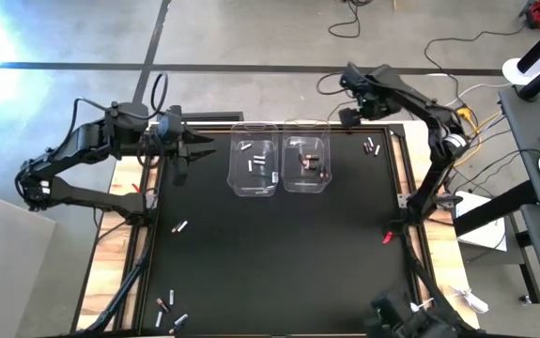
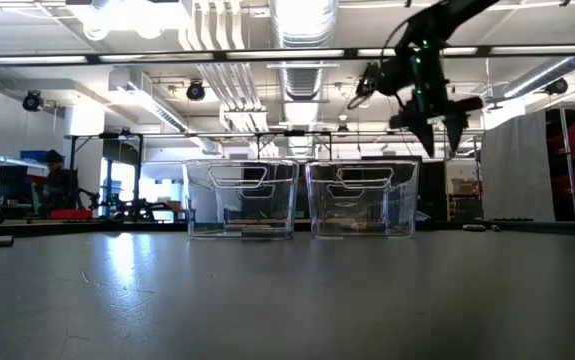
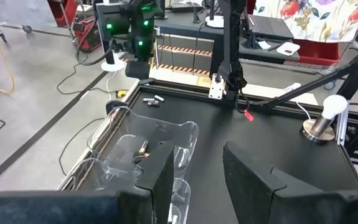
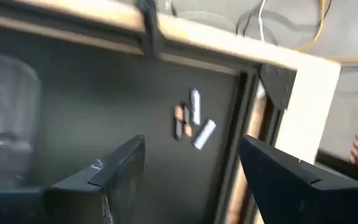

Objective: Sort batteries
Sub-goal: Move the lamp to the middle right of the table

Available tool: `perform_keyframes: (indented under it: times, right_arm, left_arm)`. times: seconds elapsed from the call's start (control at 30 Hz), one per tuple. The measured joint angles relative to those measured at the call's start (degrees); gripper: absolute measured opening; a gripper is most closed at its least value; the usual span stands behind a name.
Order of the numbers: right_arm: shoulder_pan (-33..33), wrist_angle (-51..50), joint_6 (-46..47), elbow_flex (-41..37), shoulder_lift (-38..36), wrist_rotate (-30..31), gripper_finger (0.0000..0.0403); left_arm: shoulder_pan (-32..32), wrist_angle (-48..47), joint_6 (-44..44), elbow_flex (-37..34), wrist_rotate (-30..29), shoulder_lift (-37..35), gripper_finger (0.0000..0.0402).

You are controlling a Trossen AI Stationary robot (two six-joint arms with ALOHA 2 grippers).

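Two clear plastic bins stand side by side at the far middle of the black mat. The left bin (image 1: 254,167) holds silvery batteries (image 1: 256,161); the right bin (image 1: 307,164) holds dark ones (image 1: 313,165). A few loose batteries (image 4: 191,123) lie at the mat's far right corner (image 1: 373,147), and others lie near the left edge (image 1: 180,227) and the near left corner (image 1: 166,308). My right gripper (image 4: 191,155) hangs open high above the far right, between the right bin and the corner batteries (image 1: 352,118), with nothing in it. My left gripper (image 3: 198,158) stands open and raised left of the left bin (image 1: 183,165).
A red clip (image 1: 388,238) lies near the mat's right edge. A round white-topped metal disc (image 3: 325,121) stands by the right frame rail. A wooden border (image 4: 216,37) and a metal frame edge the mat. The mat's middle is bare.
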Motion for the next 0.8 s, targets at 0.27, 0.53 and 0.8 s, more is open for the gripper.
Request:
perform_keyframes:
  times: [0.27,0.53,0.8]
  right_arm:
    - [-4.0,-1.0,-8.6,-1.4,3.1,-5.5,0.0282]
    - [-1.0,-1.4,-7.9,-1.4,1.4,-5.6,0.0299]
    - [2.0,-4.9,-1.4,-2.1,0.2,-7.9,0.0306]
  left_arm:
    - [0.0,1.7,-3.8,0.0,0.0,2.1,0.0119]
    - [0.0,1.6,-0.2,0.0,0.1,3.1,0.0119]
    - [0.9,1.5,9.3,0.0,0.2,5.1,0.0119]
